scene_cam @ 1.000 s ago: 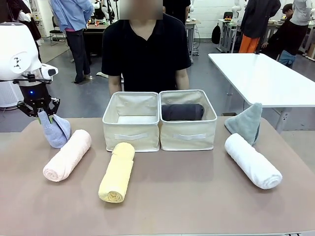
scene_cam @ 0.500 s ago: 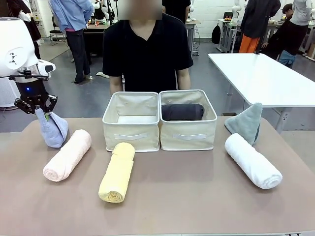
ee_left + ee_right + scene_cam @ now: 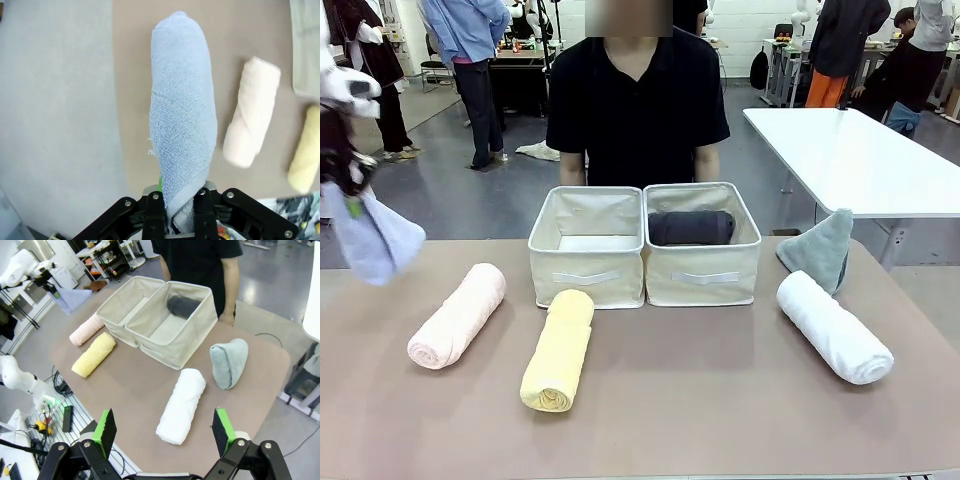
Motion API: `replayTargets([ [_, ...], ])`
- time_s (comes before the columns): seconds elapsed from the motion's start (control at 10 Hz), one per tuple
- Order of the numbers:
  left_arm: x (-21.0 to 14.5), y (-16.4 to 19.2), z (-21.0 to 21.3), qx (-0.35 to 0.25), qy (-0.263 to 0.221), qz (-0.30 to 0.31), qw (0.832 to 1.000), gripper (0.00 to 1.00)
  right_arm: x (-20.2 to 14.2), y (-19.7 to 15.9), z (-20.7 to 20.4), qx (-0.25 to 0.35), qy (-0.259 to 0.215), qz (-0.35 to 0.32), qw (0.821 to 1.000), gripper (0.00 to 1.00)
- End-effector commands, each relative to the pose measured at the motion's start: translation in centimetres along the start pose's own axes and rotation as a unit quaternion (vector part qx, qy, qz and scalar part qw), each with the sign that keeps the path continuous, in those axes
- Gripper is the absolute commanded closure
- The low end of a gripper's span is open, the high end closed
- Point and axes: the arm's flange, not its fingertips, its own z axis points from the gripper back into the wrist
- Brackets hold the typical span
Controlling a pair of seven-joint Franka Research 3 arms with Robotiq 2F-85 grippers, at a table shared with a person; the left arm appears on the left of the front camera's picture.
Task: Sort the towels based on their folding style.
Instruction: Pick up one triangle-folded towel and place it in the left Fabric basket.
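My left gripper [image 3: 345,190] is shut on the tip of the light blue triangle-folded towel [image 3: 375,240], which hangs in the air over the table's left end. In the left wrist view the jaws [image 3: 175,210] pinch that towel [image 3: 182,125] above the table's edge. On the table lie the pink roll [image 3: 457,315], the yellow roll [image 3: 558,348] and the white roll [image 3: 833,326]. A grey-teal triangle towel [image 3: 818,250] stands at the right. The dark grey roll [image 3: 691,227] lies in the right basket [image 3: 702,275]. My right gripper [image 3: 165,430] is open, high above the white roll [image 3: 182,405].
The left basket [image 3: 587,275] holds nothing that I can see. A person in a black shirt [image 3: 635,110] stands right behind both baskets. A white table [image 3: 860,160] stands to the right rear. Bare tabletop [image 3: 700,400] runs along the front.
My left gripper has risen and swung left with the light blue towel, lifting it off the table beside the pink roll. The other towels have not moved.
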Motion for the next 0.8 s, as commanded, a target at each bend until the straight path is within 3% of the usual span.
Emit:
replayTargets([
  [0.0, -1.2, 2.4, 4.9, -0.011, -0.008, -0.033, 0.999, 1.00, 0.0, 0.0, -0.1, 0.003, 0.000, 0.001, 1.000, 0.00],
  [0.2, -3.1, 3.7, 7.1, -0.016, -0.023, -0.053, 0.998, 1.00, 0.0, 0.0, -0.1, 0.003, 0.000, 0.001, 1.000, 0.00],
  [0.3, -4.3, 4.6, 6.7, -0.004, -0.008, -0.038, 0.999, 1.00, 0.0, 0.0, -0.1, 0.003, 0.000, 0.001, 1.000, 0.00],
  [0.6, -3.5, 3.5, 7.7, -0.006, -0.019, -0.040, 0.999, 1.00, 0.0, 0.0, -0.1, 0.003, 0.000, 0.001, 1.000, 0.00],
  [0.7, -3.8, 3.9, 7.7, -0.007, -0.015, -0.040, 0.999, 0.83, 0.0, 0.0, -0.1, 0.003, 0.000, 0.001, 1.000, 0.00],
])
